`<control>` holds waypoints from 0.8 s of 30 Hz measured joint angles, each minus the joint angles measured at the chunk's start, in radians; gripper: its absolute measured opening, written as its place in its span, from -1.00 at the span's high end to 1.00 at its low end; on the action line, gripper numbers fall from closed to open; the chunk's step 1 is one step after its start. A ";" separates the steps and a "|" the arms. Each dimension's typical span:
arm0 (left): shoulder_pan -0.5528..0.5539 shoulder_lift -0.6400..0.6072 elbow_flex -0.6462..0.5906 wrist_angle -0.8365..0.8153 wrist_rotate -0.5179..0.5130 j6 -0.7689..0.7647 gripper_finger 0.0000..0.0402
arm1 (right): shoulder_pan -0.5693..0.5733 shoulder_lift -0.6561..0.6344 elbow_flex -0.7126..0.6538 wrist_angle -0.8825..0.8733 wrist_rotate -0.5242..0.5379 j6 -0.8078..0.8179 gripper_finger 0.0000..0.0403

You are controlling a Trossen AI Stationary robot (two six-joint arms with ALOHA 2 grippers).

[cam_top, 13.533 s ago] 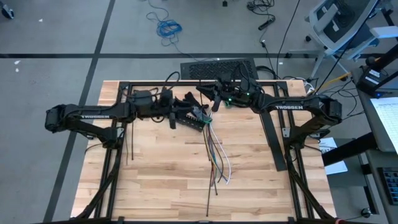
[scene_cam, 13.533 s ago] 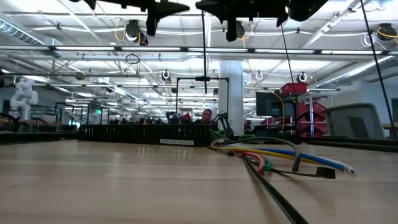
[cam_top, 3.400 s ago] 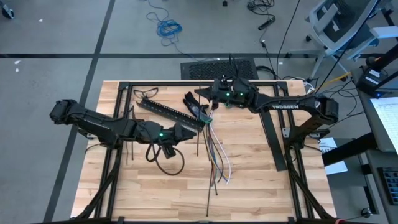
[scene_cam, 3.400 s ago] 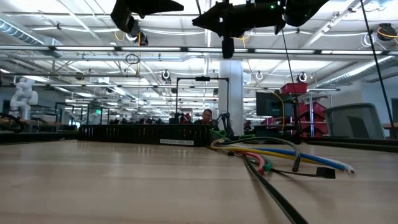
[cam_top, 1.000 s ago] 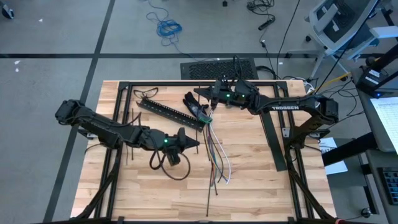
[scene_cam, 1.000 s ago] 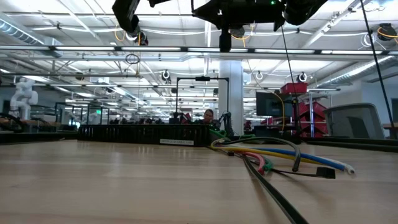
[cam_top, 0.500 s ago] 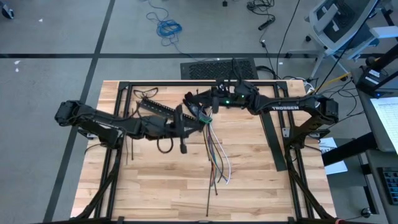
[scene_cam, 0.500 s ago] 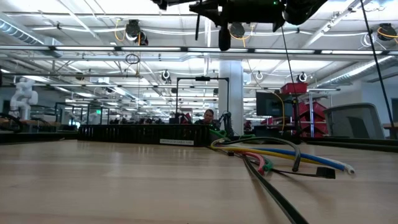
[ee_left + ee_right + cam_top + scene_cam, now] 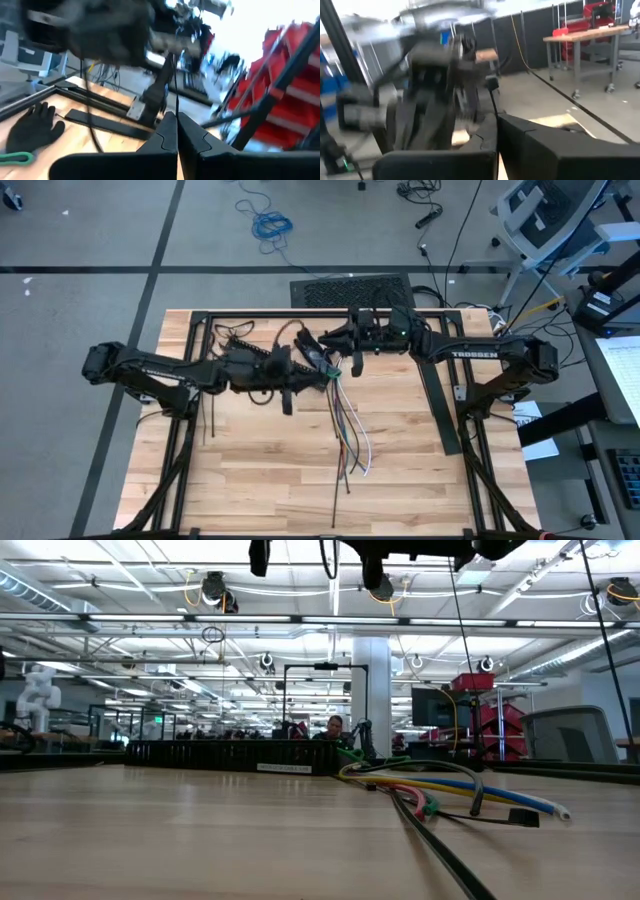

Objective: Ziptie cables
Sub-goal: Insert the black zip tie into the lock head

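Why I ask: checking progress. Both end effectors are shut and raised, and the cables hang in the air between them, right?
Not quite. The left end effector and right end effector are shut and raised, but the cables lie on the table; the low view shows it.

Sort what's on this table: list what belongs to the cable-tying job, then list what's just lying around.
Belongs to the job:
- cables, fanned out mid-table
- zipties, thin dark strips near the table's left edge
- ziptie pinched in the shut left gripper
- right gripper, shut on a thin dark strip

Lying about:
- black glove
- long black rail on the right side
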 joint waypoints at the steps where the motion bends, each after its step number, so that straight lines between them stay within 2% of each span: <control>1: 0.007 -0.006 0.000 0.009 0.000 -0.038 1.00 | 0.000 -0.005 0.000 -0.019 0.001 -0.026 1.00; 8: 0.053 -0.009 0.000 0.073 0.109 -0.331 1.00 | 0.000 -0.006 0.000 -0.034 0.001 -0.128 1.00; 12: 0.075 -0.008 0.000 0.087 0.136 -0.436 1.00 | 0.002 -0.005 0.000 -0.036 0.000 -0.146 1.00; 16: 0.093 -0.007 0.000 0.153 0.213 -0.537 1.00 | 0.018 -0.005 0.000 -0.018 0.001 -0.159 1.00; 24: 0.126 0.001 0.000 0.173 0.255 -0.555 1.00 | 0.041 -0.002 0.000 0.013 0.058 -0.056 1.00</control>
